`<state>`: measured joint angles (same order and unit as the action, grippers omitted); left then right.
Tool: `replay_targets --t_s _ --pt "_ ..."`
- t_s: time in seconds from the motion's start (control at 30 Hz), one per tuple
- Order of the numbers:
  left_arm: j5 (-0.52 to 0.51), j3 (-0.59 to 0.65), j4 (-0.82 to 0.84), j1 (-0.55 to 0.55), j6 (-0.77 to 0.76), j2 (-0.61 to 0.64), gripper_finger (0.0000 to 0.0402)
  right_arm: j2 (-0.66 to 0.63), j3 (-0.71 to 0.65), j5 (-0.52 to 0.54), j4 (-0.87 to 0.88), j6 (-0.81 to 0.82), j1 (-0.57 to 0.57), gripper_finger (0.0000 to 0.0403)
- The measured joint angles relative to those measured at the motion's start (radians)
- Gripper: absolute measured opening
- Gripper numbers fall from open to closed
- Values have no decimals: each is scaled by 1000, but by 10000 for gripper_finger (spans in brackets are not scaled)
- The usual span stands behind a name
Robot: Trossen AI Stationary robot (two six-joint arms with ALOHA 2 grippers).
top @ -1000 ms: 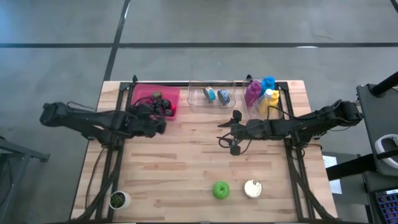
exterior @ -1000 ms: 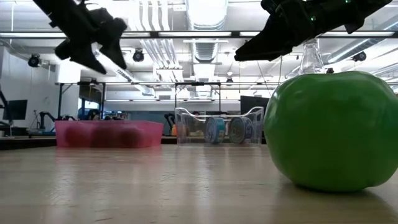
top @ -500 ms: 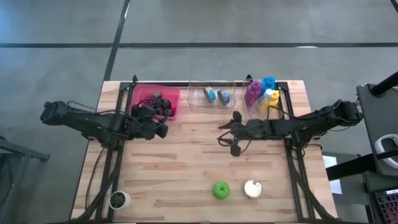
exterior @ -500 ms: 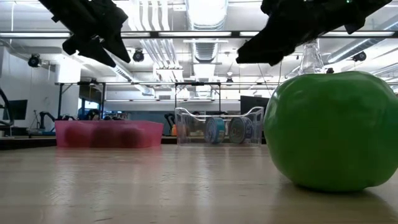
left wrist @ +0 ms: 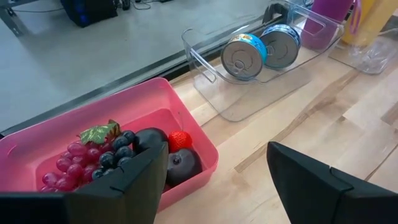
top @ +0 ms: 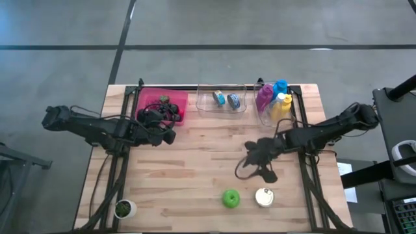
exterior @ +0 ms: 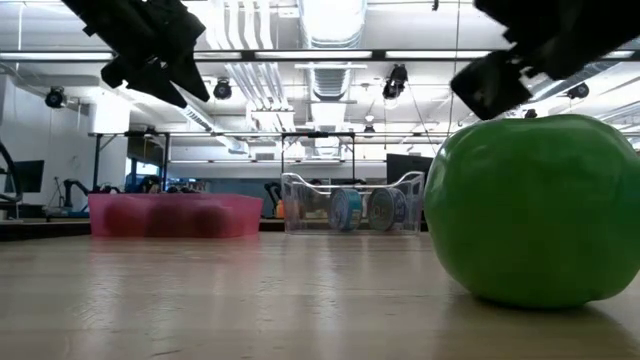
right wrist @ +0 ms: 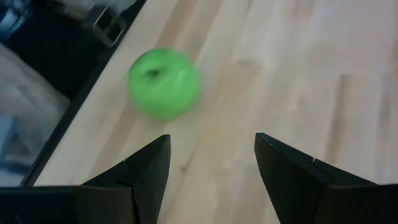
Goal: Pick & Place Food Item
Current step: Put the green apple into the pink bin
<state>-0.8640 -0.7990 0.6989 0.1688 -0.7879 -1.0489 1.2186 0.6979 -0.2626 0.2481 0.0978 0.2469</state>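
A green apple (top: pixel 231 198) was seen on the wooden table (top: pixel 195 175) near its front edge, with a round tin can (top: pixel 264 197) lying just beside it. In the low view the apple (exterior: pixel 535 210) filled the right of the picture, resting on the tabletop and touched by nothing.

The right gripper (top: pixel 255 160) was held above the table, just behind the apple and a little to its right, apart from it. In the right wrist view the two dark fingers (right wrist: pixel 143 177) were parted with bare wood between them, and nothing was gripped; the apple (right wrist: pixel 164 83) lay ahead of the fingers, slightly toward one side of the gap.

Farther back, the left gripper (top: pixel 166 130) was held over the table at the front edge of a pink bin (top: pixel 164 104), well apart from the apple. Its fingers (left wrist: pixel 134 183) were spread and nothing was held between them. In the pink bin (left wrist: pixel 193 146) a bunch of grapes (left wrist: pixel 87 155), a small red fruit (left wrist: pixel 179 140) and dark round fruits (left wrist: pixel 180 167) were seen.

At the far edge of the table a clear tray (top: pixel 221 104) held two cans (top: pixel 226 99) lying on their sides, and beside it a clear container (top: pixel 276 114) held coloured bottles (top: pixel 273 97).

At the front left corner a small potted plant (top: pixel 123 208) stood.
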Motion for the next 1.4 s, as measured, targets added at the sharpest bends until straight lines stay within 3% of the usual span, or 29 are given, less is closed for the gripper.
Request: replay_targets --t_s 0.17,0.43,0.93,1.4 --pt "0 1 -1 0 3 0 273 60 -1 0 -39 4 62 228" --pt "0 1 0 0 3 0 273 243 33 -11 -101 -27 71 228" --pt "0 1 0 0 7 0 269 436 161 -322 -35 0 81 228" --pt "0 1 1 0 6 0 267 494 238 -394 -64 -124 82 228"
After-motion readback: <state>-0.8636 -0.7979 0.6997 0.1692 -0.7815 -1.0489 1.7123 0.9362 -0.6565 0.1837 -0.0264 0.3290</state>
